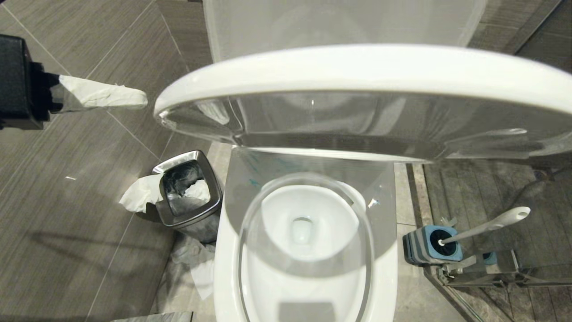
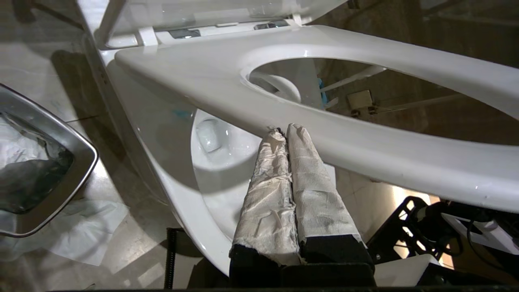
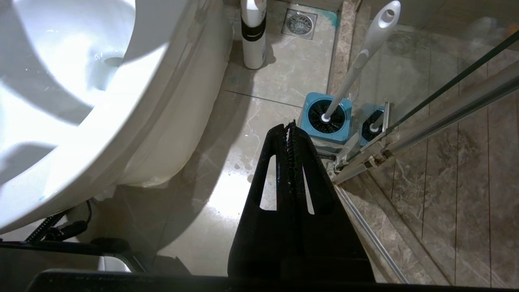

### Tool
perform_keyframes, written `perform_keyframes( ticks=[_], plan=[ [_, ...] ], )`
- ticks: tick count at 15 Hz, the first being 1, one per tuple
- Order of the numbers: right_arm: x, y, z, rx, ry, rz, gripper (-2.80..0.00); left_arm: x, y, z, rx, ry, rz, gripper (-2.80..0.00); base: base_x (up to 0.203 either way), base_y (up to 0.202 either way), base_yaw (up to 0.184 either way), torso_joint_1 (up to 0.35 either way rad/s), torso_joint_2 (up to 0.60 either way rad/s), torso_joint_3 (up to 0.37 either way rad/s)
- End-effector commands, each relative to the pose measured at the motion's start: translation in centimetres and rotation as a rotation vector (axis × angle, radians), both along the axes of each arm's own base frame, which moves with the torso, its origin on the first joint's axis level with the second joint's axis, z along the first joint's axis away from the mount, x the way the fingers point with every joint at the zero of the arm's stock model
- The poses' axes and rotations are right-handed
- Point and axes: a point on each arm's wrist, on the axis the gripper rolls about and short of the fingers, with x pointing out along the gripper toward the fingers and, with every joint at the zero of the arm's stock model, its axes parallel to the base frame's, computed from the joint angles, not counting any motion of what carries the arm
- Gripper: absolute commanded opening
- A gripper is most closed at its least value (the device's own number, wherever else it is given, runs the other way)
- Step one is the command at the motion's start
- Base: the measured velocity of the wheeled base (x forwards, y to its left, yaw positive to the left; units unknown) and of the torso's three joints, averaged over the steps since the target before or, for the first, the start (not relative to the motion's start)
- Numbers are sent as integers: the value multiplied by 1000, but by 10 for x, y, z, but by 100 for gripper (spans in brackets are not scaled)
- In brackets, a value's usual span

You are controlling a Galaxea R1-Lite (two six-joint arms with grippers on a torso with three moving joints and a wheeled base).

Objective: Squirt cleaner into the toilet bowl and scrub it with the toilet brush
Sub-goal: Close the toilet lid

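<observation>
Paper-wrapped, pressed together and empty, the left gripper is clear of the half-raised seat above the toilet bowl.

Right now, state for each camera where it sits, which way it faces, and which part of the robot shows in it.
Head view: high on the robot, facing down at the toilet bowl under its half-raised seat; the left gripper shows at left.
Left wrist view: behind the shut left gripper, facing the seat's edge, bowl below.
Right wrist view: behind the shut right gripper, facing down at the floor and the toilet brush in its holder.
Shared: all three show the bowl; head and right wrist share the brush.
</observation>
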Motion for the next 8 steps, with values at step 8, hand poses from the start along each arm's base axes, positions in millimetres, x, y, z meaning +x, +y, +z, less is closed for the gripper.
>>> perform_keyframes(
  ticks=[8],
  plan=[
    [0, 0, 0, 0, 1, 1, -280, -5, 2, 1, 0, 8, 0, -280, 0, 0, 0, 0, 0, 0]
  ],
)
